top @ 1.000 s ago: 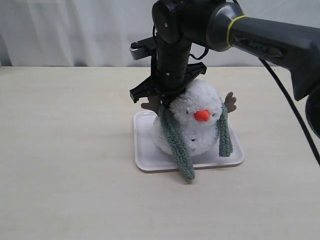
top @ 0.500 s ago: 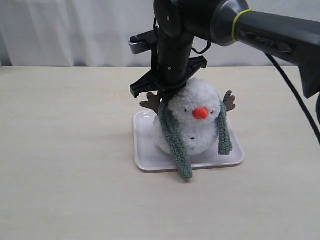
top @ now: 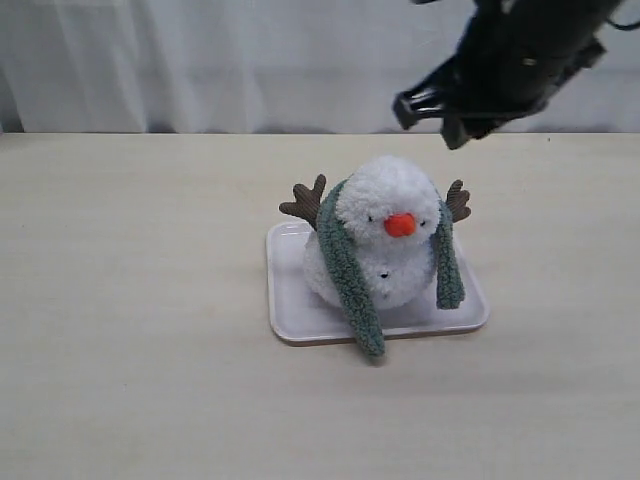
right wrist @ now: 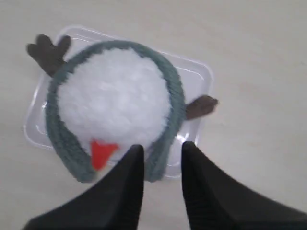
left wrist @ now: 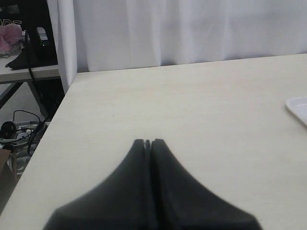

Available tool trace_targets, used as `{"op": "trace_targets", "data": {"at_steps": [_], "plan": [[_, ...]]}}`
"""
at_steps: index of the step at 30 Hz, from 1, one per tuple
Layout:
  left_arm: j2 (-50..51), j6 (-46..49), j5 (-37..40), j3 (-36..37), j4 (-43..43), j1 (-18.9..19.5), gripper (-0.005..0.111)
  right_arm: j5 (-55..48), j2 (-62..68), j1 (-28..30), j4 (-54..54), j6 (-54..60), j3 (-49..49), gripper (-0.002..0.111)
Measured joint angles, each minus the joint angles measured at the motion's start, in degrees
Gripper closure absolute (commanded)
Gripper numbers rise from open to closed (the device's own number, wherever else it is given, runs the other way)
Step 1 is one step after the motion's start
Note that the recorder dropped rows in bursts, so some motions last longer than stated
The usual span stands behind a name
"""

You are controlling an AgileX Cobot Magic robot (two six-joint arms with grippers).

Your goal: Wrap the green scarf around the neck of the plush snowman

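Fleece in muted grey-green, the green scarf (top: 347, 270) loops behind the plush snowman (top: 392, 262), which sits upright on a white tray (top: 288, 318) in the exterior view. Both scarf ends hang uncrossed down the front, the longer one past the tray's edge. In the left wrist view, the left gripper (left wrist: 147, 142) has its jaws pressed together over the table (left wrist: 192, 96). In the right wrist view, the right gripper (right wrist: 162, 147) hovers above the snowman, jaws narrowly parted and empty.

A pale, wood-grained table (top: 140, 330) carries one white tray (top: 288, 300) with rounded corners near its middle. One end of the green scarf (top: 347, 272) hangs past the tray's front rim and reaches the tabletop.
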State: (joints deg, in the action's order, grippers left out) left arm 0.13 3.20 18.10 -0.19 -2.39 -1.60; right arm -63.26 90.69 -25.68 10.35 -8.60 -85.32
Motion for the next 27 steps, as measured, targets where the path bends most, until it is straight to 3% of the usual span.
{"op": "trace_targets", "data": {"at_steps": [4, 8, 24, 27], "plan": [[0.0, 0.0, 0.0, 0.0, 0.0, 0.0, 0.107, 15.32, -13.66, 6.64, -2.48, 3.83, 22.31, 0.054], [0.0, 0.0, 0.0, 0.0, 0.0, 0.0, 0.107, 34.04, -13.81, 7.35, -12.69, 13.3, 38.33, 0.054], [0.0, 0.0, 0.0, 0.0, 0.0, 0.0, 0.107, 53.09, 2.7, 7.35, -17.3, 18.53, 40.6, 0.054], [0.0, 0.0, 0.0, 0.0, 0.0, 0.0, 0.107, 54.52, 4.54, 7.35, -17.3, 18.64, 40.6, 0.064]]}}
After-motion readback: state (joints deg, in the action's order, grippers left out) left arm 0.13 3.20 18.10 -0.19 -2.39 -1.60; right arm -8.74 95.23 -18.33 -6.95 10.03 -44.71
